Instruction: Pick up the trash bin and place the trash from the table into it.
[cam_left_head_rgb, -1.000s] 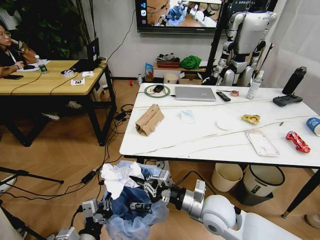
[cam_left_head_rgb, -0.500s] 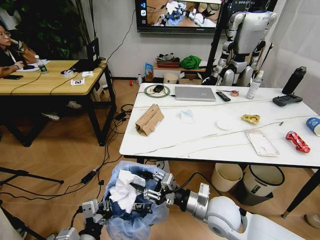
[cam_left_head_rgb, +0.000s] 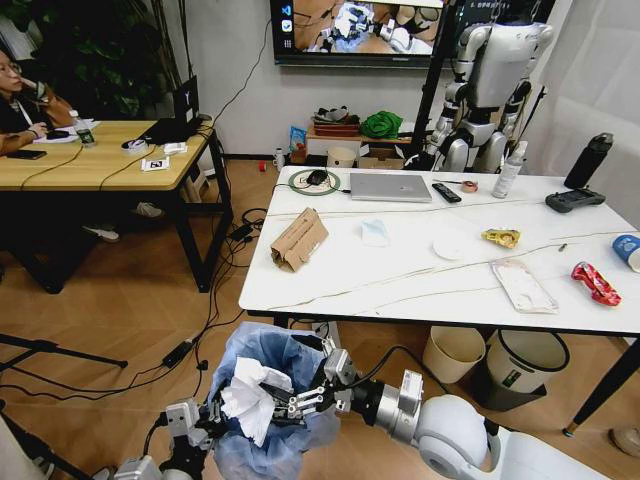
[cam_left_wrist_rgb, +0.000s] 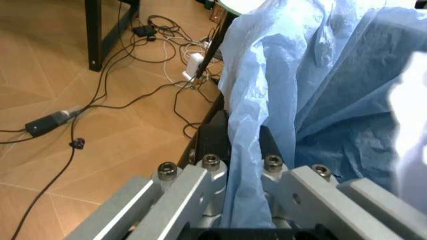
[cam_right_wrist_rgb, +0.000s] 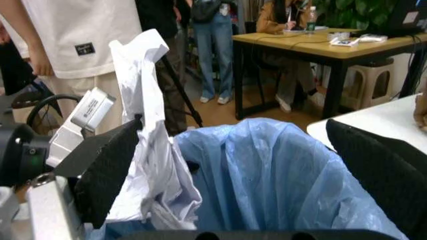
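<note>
I'm holding the trash bin (cam_left_head_rgb: 272, 400) low in front of the robot, off the near left corner of the table (cam_left_head_rgb: 420, 285), with the left gripper (cam_left_head_rgb: 205, 415) clamped on its rim; in the left wrist view its jaws are pinching the blue bag (cam_left_wrist_rgb: 280, 100) where it is folding over the edge. The right gripper (cam_left_head_rgb: 298, 402) is reaching over the bin's mouth from the right, and its jaws are standing spread apart, as the right wrist view is showing with one dark pad on either side of the bag opening (cam_right_wrist_rgb: 267, 175). The crumpled white paper (cam_left_head_rgb: 250, 397) is lying against one of those pads and hanging down into the bag; I cannot tell whether the pad is pressing on it or merely touching it.

On the table the rest of the trash is lying untouched: the torn brown cardboard (cam_left_head_rgb: 298, 240) near the left edge, a small pale wrapper (cam_left_head_rgb: 375, 232) beside it, the yellow wrapper (cam_left_head_rgb: 501, 237), the clear flat pack (cam_left_head_rgb: 523, 285), the red wrapper (cam_left_head_rgb: 596, 283), and the blue-white paper cup (cam_left_head_rgb: 628, 250) at the far right edge. A silver laptop (cam_left_head_rgb: 390, 187) is sitting at the back.
</note>
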